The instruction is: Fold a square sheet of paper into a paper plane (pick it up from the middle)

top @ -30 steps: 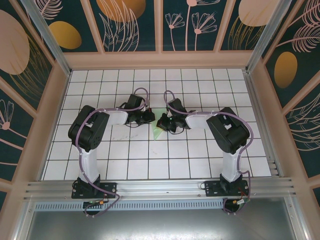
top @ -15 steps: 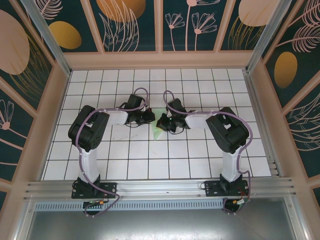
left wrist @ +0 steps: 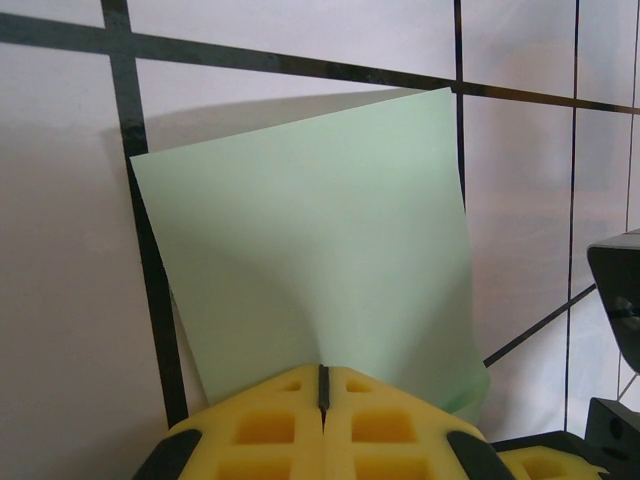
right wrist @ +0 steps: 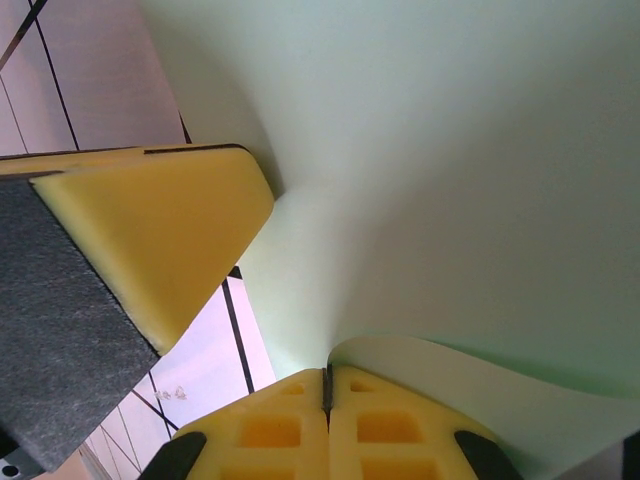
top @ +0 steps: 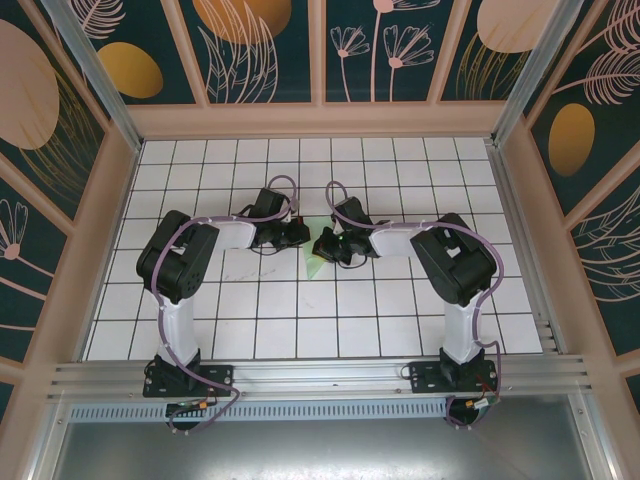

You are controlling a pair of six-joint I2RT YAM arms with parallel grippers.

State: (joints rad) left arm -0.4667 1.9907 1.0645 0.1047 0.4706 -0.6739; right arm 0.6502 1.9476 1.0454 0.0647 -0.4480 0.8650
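My left gripper clamped shut on square sheet of paper edge; my right gripper pinching same sheet opposite. 2 grippers nearly touching at table centre, sheet fanning toward near edge, equally close to both.

Paper at left tool, right tool

A white grid-tiled table sits inside dark teal walls painted with peach leaves and flowers.
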